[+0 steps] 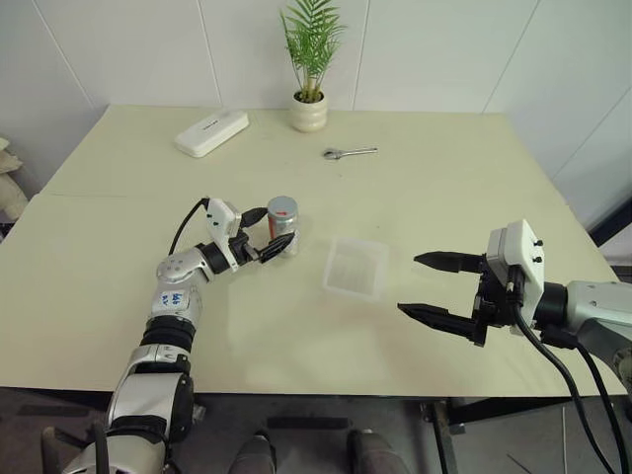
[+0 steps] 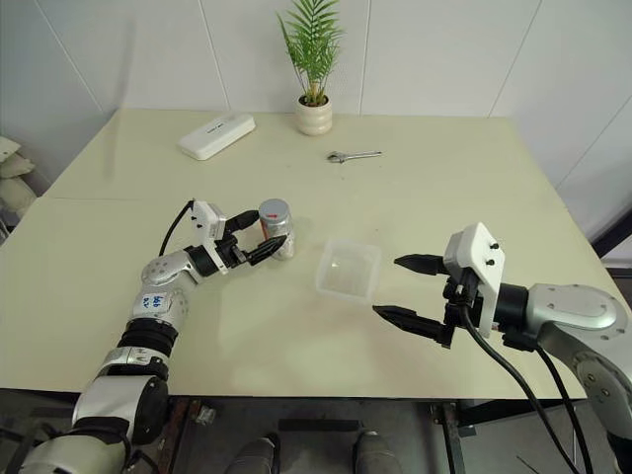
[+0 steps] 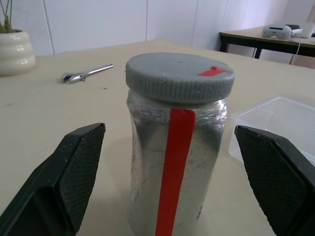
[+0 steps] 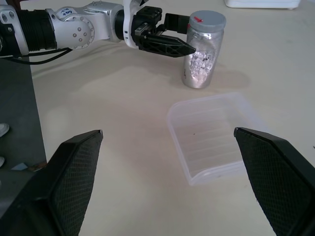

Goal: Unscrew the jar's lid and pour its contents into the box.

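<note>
Left claw (image 1: pixel 265 233) is spread wide with a finger on either side of the jar (image 1: pixel 282 226), not yet gripping it, while the right claw (image 1: pixel 432 286) hangs released above the counter (image 1: pixel 444 188) beyond the box (image 1: pixel 355 267). The box lies empty just beside the jar, which stands upright near the counter's middle. Its lid (image 3: pixel 179 77) is on, so by my reading nothing is done yet: grasping, unscrewing and pouring all remain.

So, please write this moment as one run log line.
left hand: open, around jar, no grip | lid: on | right hand: open, near box
</note>
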Controlling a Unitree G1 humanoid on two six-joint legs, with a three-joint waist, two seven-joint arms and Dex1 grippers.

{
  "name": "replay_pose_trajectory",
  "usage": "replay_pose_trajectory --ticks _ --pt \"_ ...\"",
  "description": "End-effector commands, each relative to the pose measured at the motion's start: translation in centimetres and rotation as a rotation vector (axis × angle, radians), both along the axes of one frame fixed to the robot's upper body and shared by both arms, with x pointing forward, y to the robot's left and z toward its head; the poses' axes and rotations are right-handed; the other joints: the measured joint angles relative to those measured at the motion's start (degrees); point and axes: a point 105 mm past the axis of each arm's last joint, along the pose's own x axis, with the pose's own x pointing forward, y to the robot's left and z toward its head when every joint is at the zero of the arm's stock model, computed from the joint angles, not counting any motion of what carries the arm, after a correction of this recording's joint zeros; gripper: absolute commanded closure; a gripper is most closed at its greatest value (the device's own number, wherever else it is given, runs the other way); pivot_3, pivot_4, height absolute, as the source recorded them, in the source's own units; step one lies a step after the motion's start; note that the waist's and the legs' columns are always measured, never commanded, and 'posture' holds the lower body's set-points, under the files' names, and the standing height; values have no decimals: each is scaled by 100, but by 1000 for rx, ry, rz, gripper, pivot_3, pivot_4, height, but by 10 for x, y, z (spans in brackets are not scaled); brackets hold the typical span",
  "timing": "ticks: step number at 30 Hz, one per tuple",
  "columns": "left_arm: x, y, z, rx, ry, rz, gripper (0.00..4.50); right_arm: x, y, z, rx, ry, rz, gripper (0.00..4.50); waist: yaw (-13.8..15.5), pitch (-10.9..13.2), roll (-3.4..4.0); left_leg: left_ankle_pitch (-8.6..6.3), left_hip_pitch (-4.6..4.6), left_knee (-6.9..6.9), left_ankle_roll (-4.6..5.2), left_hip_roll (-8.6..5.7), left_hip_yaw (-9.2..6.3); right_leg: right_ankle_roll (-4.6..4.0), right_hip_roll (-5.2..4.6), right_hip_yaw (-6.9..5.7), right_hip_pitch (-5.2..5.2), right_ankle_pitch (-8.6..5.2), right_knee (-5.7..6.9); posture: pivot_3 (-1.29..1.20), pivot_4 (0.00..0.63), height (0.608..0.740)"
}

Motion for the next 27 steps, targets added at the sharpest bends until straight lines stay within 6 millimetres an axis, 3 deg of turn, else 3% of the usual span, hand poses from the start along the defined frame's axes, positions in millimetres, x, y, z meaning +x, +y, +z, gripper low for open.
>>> replay_pose_trajectory --ticks 1,7,10,14,17,24,27 --pt "6 -2 10 5 -24 18 7 -6 0 11 11 -61 0 0 1 0 0 0 0 0 0 -1 0 1 0 0 0 0 0 0 150 740" --pt "12 -3 10 5 -4 30 7 -7 0 10 8 -60 -5 0 -3 0 0 0 0 -2 0 0 0 1 1 0 0 1 -1 0 150 740" --pt "12 -3 11 4 -18 24 576 -6 -2 11 3 -64 -13 0 0 0 0 0 -1 -1 0 -1 0 2 0 0 0 1 -2 0 150 740" --pt "11 -4 12 4 -22 12 1882 -6 -3 12 -1 -66 -15 0 -2 0 0 0 -1 -2 0 0 -1 2 1 0 0 1 -2 0 150 740" --pt "10 -4 15 6 -31 -4 2625 -6 -2 12 0 -67 -16 0 -1 0 0 0 -1 -1 0 -1 0 3 0 0 0 1 -2 0 150 740" --pt "-8 0 32 -6 -90 -152 2624 -5 1 16 -1 -86 -16 0 -9 0 0 0 -2 -3 0 0 0 2 0 0 -1 1 -2 0 150 740" --pt "-26 1 39 -3 -123 -286 2624 -4 6 18 -7 -100 -23 0 -20 0 1 0 0 -7 0 0 0 0 1 0 -2 0 -1 0 150 740"
